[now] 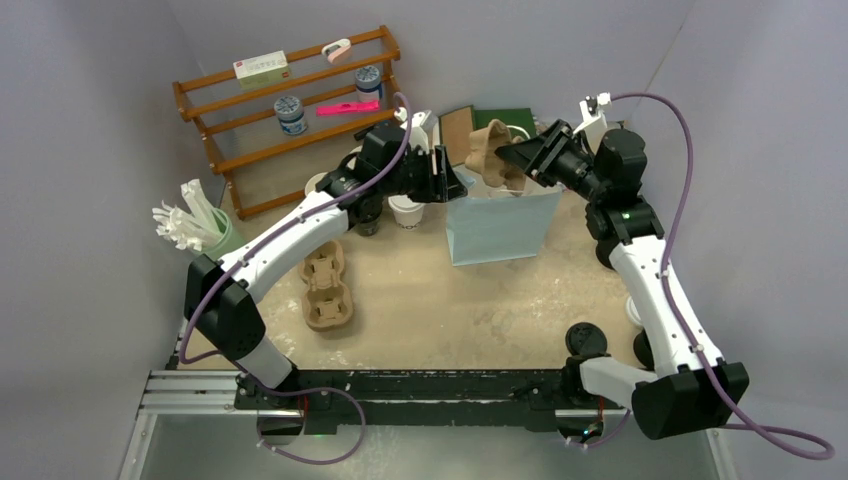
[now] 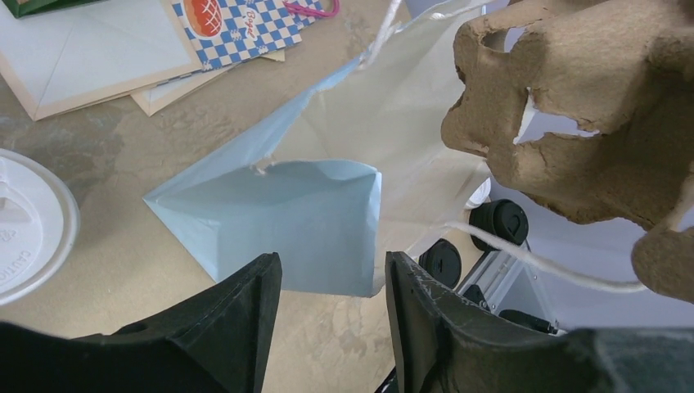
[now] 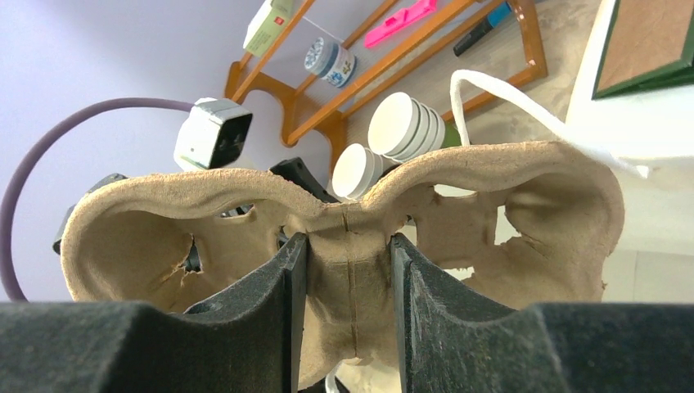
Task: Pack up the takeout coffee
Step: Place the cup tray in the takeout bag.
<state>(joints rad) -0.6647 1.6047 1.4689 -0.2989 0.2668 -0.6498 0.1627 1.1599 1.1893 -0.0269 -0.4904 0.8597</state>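
While the right fingers clamp the middle ridge of a pulp carrier, it hangs tilted over the top of a pale blue bag that stands upright on the table. By the bag's left edge, the left fingers stand parted with nothing between them. The white cup, lid on, stands on the table just beside the left fingers and to the left of the bag, outside it. The black cup, also lidded, stands just to the left of the white cup. A second carrier lies flat on the table, left of the bag. Stacked cups without lids lie near the wooden rack.
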